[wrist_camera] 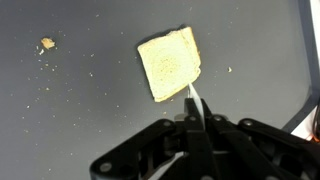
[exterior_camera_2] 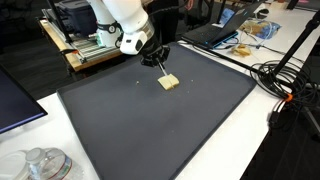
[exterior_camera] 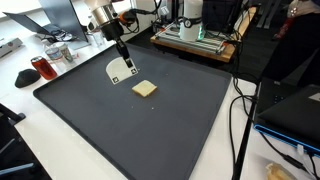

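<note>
Two jaws of my gripper (wrist_camera: 193, 118) are pressed together, pinching a thin white blade (wrist_camera: 193, 100) edge-on in the wrist view. In an exterior view the white blade (exterior_camera: 118, 70) shows its flat broad face, hanging below the gripper (exterior_camera: 124, 58). Its tip reaches the near edge of the toast slice (wrist_camera: 170, 65), at 12 o'clock from my jaws; I cannot tell for sure whether it touches.

The toast slice (exterior_camera: 145, 89) lies flat on the black mat (exterior_camera: 100, 130), at roughly 4 o'clock from the gripper in that view. In an exterior view the gripper (exterior_camera_2: 157, 58) sits at 11 o'clock of the toast slice (exterior_camera_2: 169, 82), near the far middle of the black mat (exterior_camera_2: 150, 130). Crumbs (wrist_camera: 47, 43) lie scattered at 9 to 10 o'clock of the toast, well apart from it. A reddish cup (exterior_camera: 44, 68) stands off the mat at 9 o'clock. Cables (exterior_camera: 240, 110) run along the mat's 3 o'clock edge.
</note>
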Controlling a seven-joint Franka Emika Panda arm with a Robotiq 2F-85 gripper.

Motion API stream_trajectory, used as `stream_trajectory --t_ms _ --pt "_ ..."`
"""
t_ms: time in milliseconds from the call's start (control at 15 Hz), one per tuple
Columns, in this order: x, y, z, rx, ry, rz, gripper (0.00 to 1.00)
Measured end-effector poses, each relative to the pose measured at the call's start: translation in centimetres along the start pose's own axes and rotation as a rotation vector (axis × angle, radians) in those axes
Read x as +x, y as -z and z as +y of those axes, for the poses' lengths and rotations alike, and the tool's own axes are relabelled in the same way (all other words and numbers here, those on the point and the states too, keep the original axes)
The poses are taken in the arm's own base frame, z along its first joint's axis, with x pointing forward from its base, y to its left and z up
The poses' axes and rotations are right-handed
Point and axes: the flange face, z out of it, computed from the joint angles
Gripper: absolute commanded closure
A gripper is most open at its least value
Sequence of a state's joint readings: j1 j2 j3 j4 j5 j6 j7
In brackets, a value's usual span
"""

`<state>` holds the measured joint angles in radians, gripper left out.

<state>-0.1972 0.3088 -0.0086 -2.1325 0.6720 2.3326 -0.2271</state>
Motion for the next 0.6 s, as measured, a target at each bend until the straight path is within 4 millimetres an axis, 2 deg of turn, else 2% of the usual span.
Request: stream_trajectory --t_ms 133,600 --pt "-0.2 -0.4 0.8 0.006 -0.021 0.018 0.99" --pt "-1.9 -1.1 5.4 0.076 -0.069 0.153 0.99"
